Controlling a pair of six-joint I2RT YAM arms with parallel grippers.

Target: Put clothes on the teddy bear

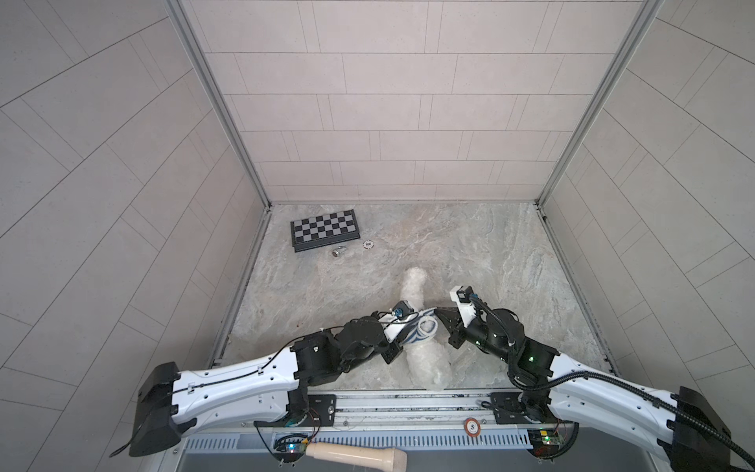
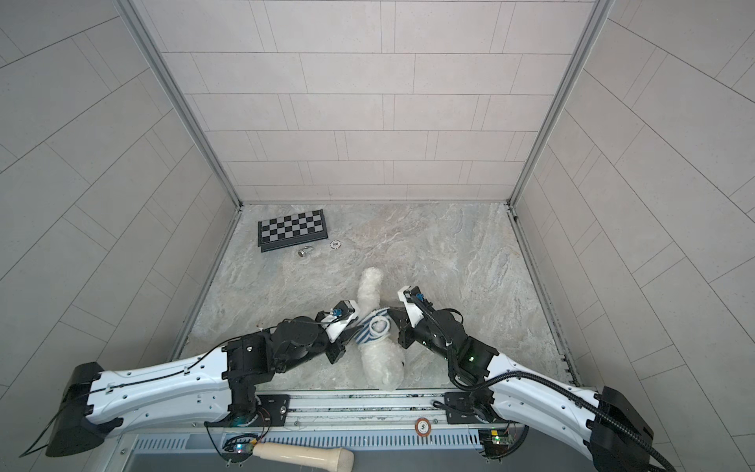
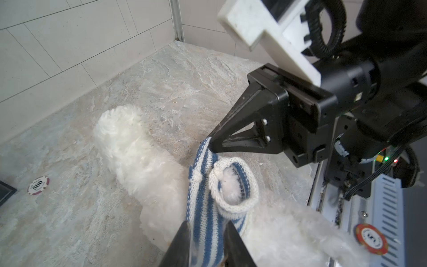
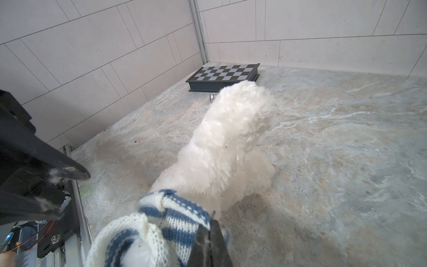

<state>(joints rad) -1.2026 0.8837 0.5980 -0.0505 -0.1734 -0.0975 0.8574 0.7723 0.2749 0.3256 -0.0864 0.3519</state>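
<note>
The teddy bear (image 1: pixel 413 286) (image 2: pixel 369 286) lies lengthwise on the stone table, one fluffy white limb (image 3: pixel 129 138) (image 4: pixel 231 129) pointing to the back wall. The blue-and-white striped shirt (image 1: pixel 421 332) (image 2: pixel 374 329) (image 3: pixel 203 208) (image 4: pixel 161 219) is bunched round its middle, and white fur shows inside a white-cuffed opening (image 3: pixel 231 185). My left gripper (image 3: pixel 206 223) has its jaws parted, with striped fabric lying between them. My right gripper (image 1: pixel 437 312) (image 2: pixel 390 312) (image 3: pixel 211 141) (image 4: pixel 211 219) is shut on the shirt's edge from the opposite side. The bear's face is hidden.
A closed chessboard box (image 1: pixel 325 229) (image 4: pixel 224 74) sits at the back left, with a white poker chip (image 1: pixel 368 244) (image 3: pixel 38 185) and a small metal piece (image 1: pixel 337 252) beside it. An orange chip (image 1: pixel 472 427) (image 3: pixel 371 239) lies on the front rail. A wooden handle (image 1: pixel 355 453) rests below the rail.
</note>
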